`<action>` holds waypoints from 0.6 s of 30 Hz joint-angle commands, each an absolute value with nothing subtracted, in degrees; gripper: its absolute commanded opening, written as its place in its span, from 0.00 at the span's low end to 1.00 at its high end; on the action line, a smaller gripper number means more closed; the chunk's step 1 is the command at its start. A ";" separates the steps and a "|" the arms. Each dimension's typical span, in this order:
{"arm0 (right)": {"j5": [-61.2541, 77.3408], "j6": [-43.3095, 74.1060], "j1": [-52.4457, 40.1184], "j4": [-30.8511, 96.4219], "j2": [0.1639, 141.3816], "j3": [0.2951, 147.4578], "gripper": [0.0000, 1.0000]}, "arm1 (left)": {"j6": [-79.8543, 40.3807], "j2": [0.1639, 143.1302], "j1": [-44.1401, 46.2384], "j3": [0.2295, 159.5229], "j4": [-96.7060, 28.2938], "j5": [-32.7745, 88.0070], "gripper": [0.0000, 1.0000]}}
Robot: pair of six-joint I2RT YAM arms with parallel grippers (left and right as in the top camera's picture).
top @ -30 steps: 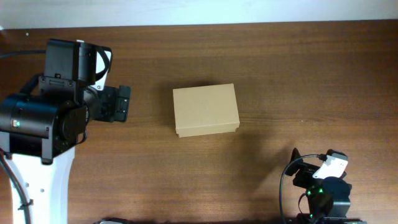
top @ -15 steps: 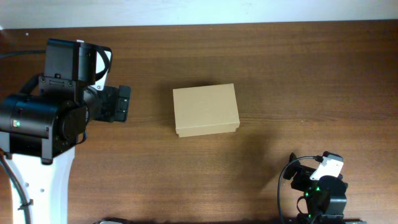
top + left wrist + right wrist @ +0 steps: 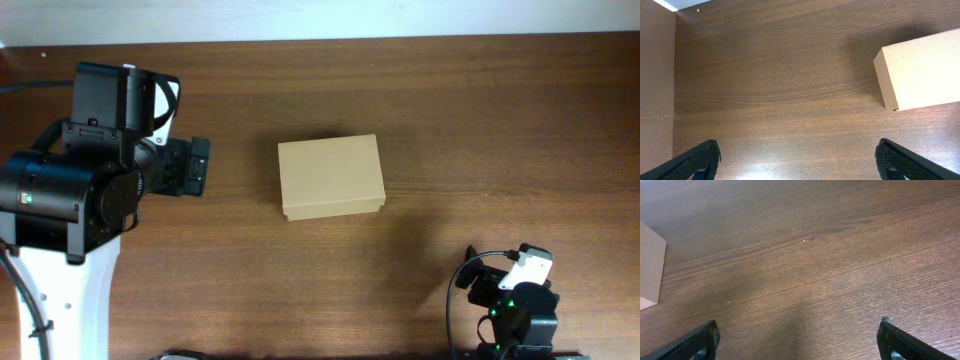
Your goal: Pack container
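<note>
The container (image 3: 331, 177) is a small tan cardboard box, lid shut, lying flat in the middle of the wooden table. It shows at the right edge of the left wrist view (image 3: 922, 76) and as a corner at the left edge of the right wrist view (image 3: 650, 270). My left gripper (image 3: 800, 162) is open and empty, left of the box; in the overhead view it sits at the left (image 3: 190, 166). My right gripper (image 3: 800, 342) is open and empty, at the front right of the table (image 3: 515, 300), well away from the box.
The brown wooden table (image 3: 450, 120) has a pale wall edge along the back. The left arm's white base and black body (image 3: 70, 200) fill the left side. A brown side panel (image 3: 655, 85) shows at the left of the left wrist view.
The right arm has drawn back a little toward the front edge of the table. The box and the left arm have not moved.
</note>
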State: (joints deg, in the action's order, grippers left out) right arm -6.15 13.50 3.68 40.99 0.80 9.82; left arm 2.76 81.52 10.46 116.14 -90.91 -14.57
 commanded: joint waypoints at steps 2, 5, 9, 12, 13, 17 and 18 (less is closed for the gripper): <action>-5.80 13.96 4.16 40.99 0.21 9.28 0.99 | 8.95 76.60 10.20 113.45 -90.59 -21.74 0.99; -5.80 13.96 4.16 40.97 0.21 9.28 0.99 | 10.04 72.01 10.20 109.25 -89.95 -24.88 0.99; -5.80 13.93 4.16 40.99 0.21 9.28 0.99 | 10.04 65.43 10.22 99.55 -90.17 -25.12 0.99; -5.80 13.93 4.16 40.97 0.21 9.28 0.99 | 14.13 62.72 10.22 94.78 -89.58 -29.41 0.99; -5.80 13.93 4.16 40.99 0.21 9.28 0.99 | 14.76 61.76 10.22 93.32 -87.92 -29.67 0.99; -5.80 13.93 4.16 40.99 0.21 9.28 0.99 | 16.82 56.36 10.22 85.14 -64.97 -29.06 0.99; -5.80 13.93 4.16 40.99 0.21 9.28 0.99 | 16.82 54.59 10.20 82.37 -57.39 -28.27 0.99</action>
State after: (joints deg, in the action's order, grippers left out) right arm -5.98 13.52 3.68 41.06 0.69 9.80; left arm 14.02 58.61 10.39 88.31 -70.72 -27.53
